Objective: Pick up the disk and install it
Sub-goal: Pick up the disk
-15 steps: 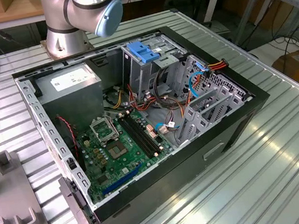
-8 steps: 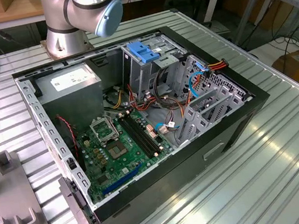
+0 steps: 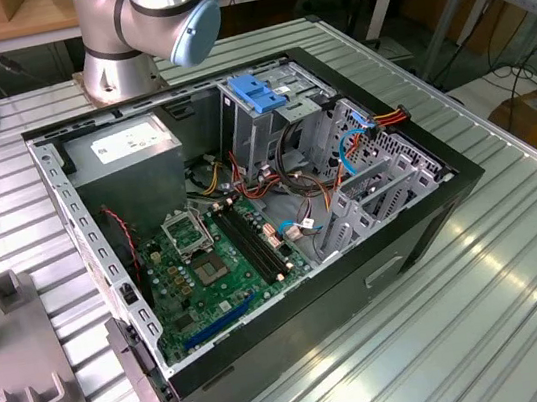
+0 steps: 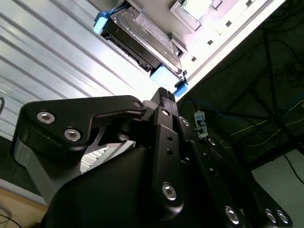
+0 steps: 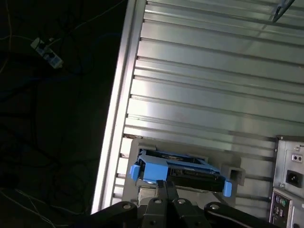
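Note:
The disk (image 4: pixel 142 38) is a flat silver-grey drive with blue plastic rails at its ends. It rests on a grey holder (image 5: pixel 233 172) on the ribbed metal table, near the table's edge. In the first wrist view the disk (image 5: pixel 178 170) lies just beyond my fingertips. My gripper (image 4: pixel 166 93) hovers close to one blue rail end, apart from it, its two black fingers pressed together with nothing between them. The gripper (image 5: pixel 167 185) also shows in the first wrist view.
The open computer case (image 3: pixel 424 228) lies on the table with a motherboard (image 3: pixel 207 261), a grey power-supply box (image 3: pixel 124 147) and a blue-topped drive cage (image 3: pixel 257 91). A grey fixture (image 3: pixel 21 369) sits at the exterior view's left. The arm base (image 3: pixel 116 62) stands behind the case.

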`<state>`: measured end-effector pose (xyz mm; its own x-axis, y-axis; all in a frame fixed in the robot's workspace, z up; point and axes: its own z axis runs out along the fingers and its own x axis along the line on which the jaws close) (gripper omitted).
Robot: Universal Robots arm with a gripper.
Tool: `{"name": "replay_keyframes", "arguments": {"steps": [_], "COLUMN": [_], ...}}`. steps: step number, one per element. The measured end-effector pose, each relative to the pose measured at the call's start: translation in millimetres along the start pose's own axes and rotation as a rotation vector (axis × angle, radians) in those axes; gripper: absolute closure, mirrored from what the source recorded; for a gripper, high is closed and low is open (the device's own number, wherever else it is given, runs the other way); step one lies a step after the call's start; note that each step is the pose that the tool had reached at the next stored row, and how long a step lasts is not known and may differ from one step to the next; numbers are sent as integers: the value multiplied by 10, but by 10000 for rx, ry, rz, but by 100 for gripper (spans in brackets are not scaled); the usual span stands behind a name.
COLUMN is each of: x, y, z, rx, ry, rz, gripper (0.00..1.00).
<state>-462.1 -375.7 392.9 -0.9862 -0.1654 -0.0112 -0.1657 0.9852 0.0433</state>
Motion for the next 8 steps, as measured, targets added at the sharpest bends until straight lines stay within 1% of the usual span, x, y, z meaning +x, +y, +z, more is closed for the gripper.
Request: {"name": "replay_keyframes", "arguments": {"steps": [2, 8], "x": [0, 0], "y": [0, 0], "z": [0, 0], "rx": [-3, -9], "ry": [14, 37], "rz": [-308, -853], "gripper": [90, 90]}}
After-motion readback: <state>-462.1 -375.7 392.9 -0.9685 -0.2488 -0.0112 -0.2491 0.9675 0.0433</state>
